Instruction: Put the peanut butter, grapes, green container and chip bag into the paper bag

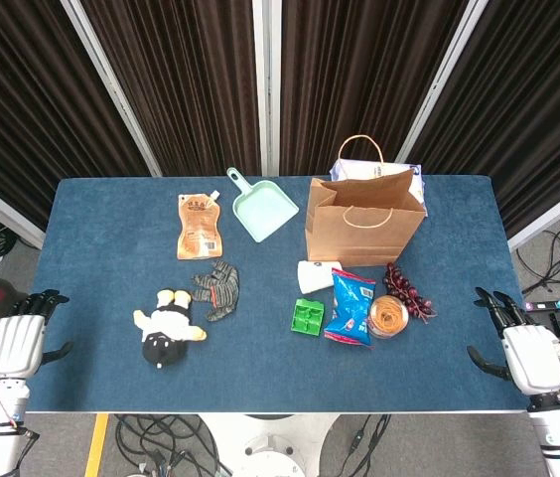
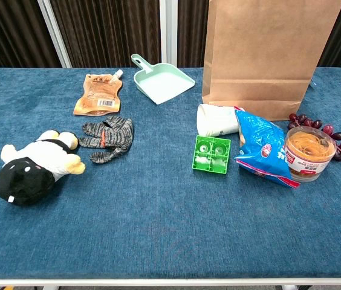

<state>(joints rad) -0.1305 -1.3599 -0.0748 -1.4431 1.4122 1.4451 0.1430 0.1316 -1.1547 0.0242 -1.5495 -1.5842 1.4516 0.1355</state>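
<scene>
Head view: chip bag (image 1: pixel 350 307) long axis near-far.

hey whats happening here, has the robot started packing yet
Not yet, by the look of it. Both hands hover open at the side edges of the table, the left hand and the right hand, holding nothing. The paper bag stands upright at the back. In front of it lie the green container, chip bag, peanut butter and grapes, all still on the table. A plush toy, gloves, pouch and dustpan lie further left.
</scene>
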